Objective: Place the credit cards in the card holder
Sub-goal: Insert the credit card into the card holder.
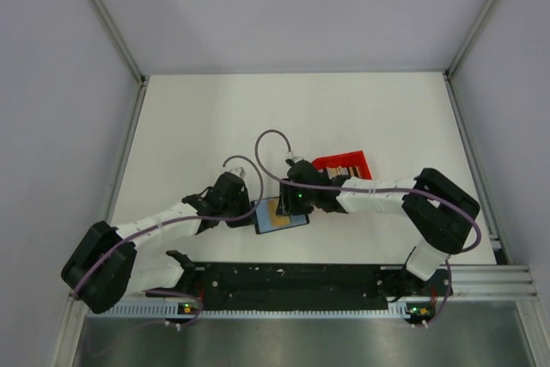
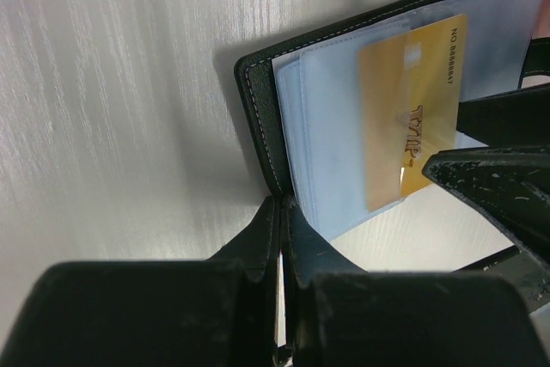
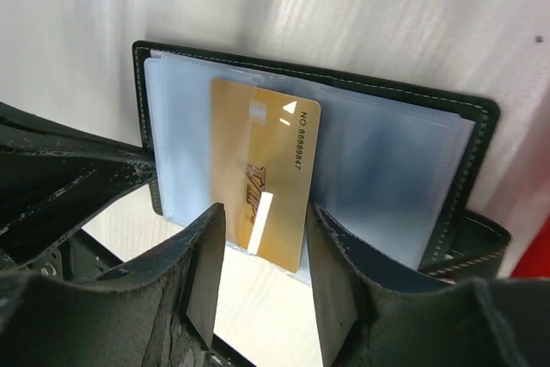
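Card holder (image 1: 281,217) lies open on the table. Gold card (image 3: 262,182) is half inside its clear sleeve. Left gripper (image 2: 281,212) is clenched on the holder's cover edge, likely to steady it. Right gripper (image 3: 265,234) straddles the card's free end, likely to push; not grasping it. Red tray (image 1: 365,165) sits just beyond the holder.

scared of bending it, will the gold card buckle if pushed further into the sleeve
Probably not: the gold card sticks out of the clear sleeve flat and straight, so likely stiff. Its glossy face may slip under a finger. The card holder probably won't slide: the left gripper pinches its edge.
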Controlling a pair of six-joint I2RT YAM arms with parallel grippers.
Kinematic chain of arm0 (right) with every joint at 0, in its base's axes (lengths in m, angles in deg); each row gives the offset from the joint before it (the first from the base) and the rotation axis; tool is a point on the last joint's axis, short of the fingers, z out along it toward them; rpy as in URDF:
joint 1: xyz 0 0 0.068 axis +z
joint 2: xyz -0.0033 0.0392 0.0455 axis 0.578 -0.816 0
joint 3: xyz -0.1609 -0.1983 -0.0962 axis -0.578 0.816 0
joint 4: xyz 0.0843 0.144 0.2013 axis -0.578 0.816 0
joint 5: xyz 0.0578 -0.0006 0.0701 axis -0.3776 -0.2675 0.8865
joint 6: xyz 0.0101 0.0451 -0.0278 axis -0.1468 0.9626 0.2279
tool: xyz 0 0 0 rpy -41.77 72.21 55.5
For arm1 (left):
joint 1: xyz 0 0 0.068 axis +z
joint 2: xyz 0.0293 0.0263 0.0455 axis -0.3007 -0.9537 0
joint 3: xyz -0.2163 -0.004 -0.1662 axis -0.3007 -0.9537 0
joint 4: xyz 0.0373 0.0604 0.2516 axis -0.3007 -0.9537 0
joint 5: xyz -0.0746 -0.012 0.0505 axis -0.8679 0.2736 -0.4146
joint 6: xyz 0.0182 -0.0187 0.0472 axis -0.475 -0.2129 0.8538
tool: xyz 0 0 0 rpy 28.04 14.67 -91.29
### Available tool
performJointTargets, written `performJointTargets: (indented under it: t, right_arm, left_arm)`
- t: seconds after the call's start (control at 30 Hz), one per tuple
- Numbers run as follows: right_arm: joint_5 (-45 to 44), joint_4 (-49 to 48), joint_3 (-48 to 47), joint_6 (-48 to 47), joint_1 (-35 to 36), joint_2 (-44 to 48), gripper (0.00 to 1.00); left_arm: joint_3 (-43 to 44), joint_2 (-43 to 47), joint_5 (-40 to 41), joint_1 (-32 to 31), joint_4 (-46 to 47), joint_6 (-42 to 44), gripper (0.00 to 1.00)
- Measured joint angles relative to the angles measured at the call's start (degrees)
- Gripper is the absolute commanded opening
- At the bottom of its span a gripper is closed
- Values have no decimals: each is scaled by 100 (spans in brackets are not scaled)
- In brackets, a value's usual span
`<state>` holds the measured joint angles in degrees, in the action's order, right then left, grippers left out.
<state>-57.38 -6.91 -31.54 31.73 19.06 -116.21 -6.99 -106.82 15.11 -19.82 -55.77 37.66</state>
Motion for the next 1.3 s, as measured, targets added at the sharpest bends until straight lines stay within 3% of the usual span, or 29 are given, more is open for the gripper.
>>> performJointTargets:
  t: [0.1, 0.47, 0.6, 0.67, 0.93, 1.0, 1.1, 1.2, 1.3]
  right_arm:
    - [109, 13, -114, -57, 87, -125, 37]
    - [560, -68, -221, 4, 251, -328, 38]
    - [649, -179, -221, 4, 251, -328, 33]
    - [693, -256, -216, 4, 251, -328, 26]
    - [824, -396, -208, 70, 240, -385, 24]
    - [737, -339, -208, 68, 240, -424, 12]
    - [424, -109, -212, 17, 247, -415, 7]
    - [50, 107, -212, -61, 269, -306, 8]
    - [-291, 282, -212, -173, 280, -105, 21]
  left_arm:
    - [0, 0, 0, 0, 0, 0, 0]
    - [-11, 0, -2, 2, -7, 2, 0]
    - [-13, 0, 4, 2, -17, 4, 0]
    - [-13, 0, 13, 4, -42, 4, 0]
    - [-13, 2, 26, 11, -76, 4, 0]
    - [-13, 2, 26, 11, -76, 4, 0]
    - [-13, 2, 20, 9, -66, 2, 0]
    - [-13, 0, 0, 9, -17, 0, 0]
    - [-13, 0, -2, 9, -7, 0, 0]
